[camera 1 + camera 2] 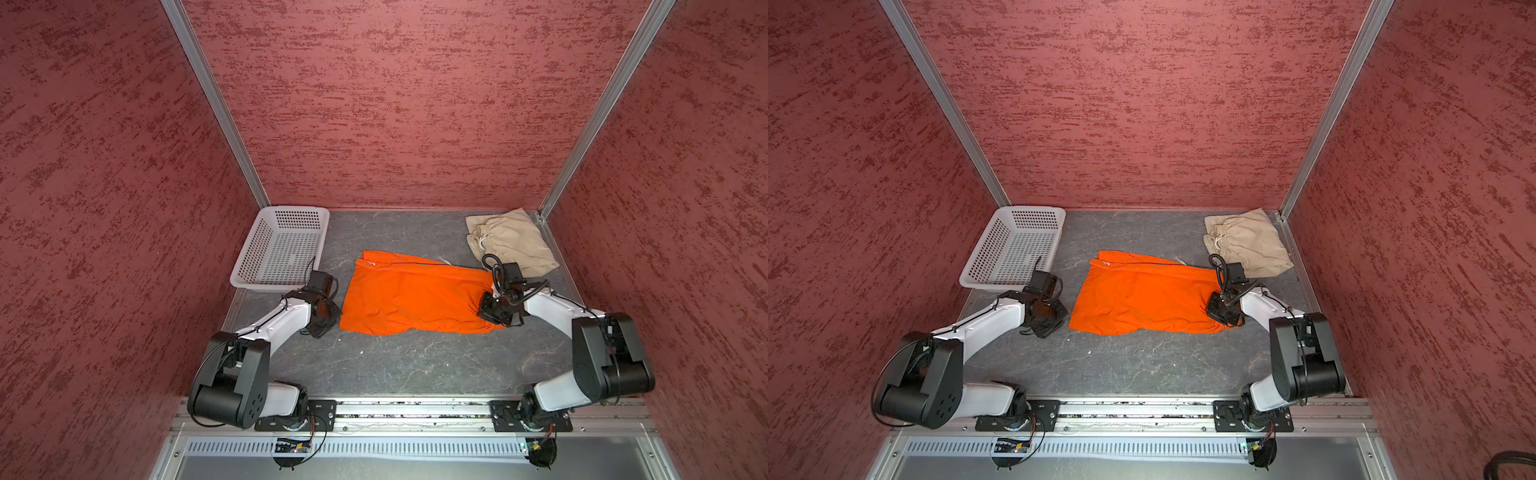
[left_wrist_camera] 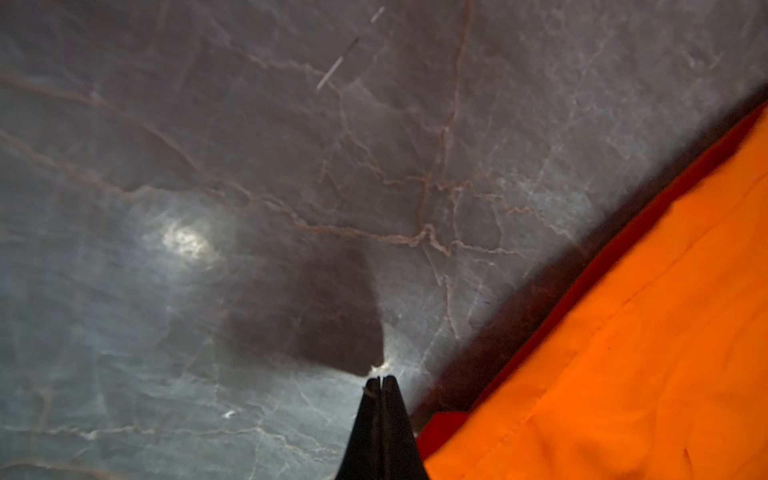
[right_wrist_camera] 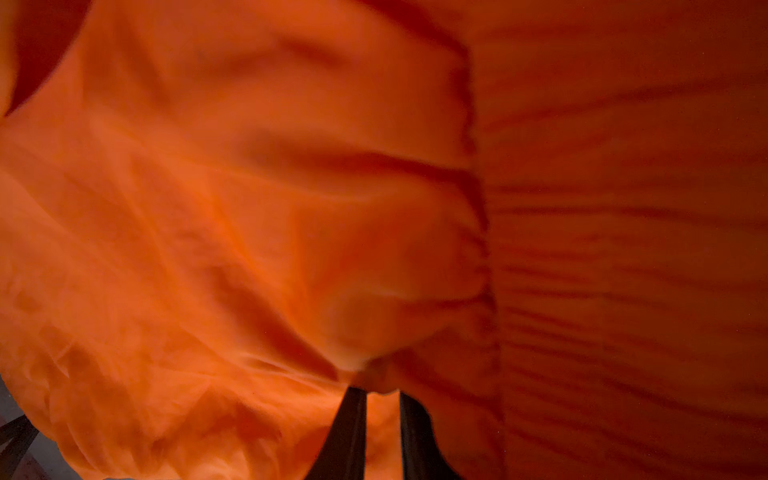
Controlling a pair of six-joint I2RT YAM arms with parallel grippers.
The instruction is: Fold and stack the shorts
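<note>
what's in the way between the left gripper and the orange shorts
Nothing visible. The left gripper, shut and empty, sits over bare table right beside the orange shorts; only a strip of it lies between. The basket stands farther back, off that line.

No text, label, brand or number is showing legibly in any view. A small white mark (image 1: 370, 263) is sitting on the orange shorts (image 1: 415, 299), near their far left corner in both top views, but it is appearing too small to read as a letter, logo or sign
</note>
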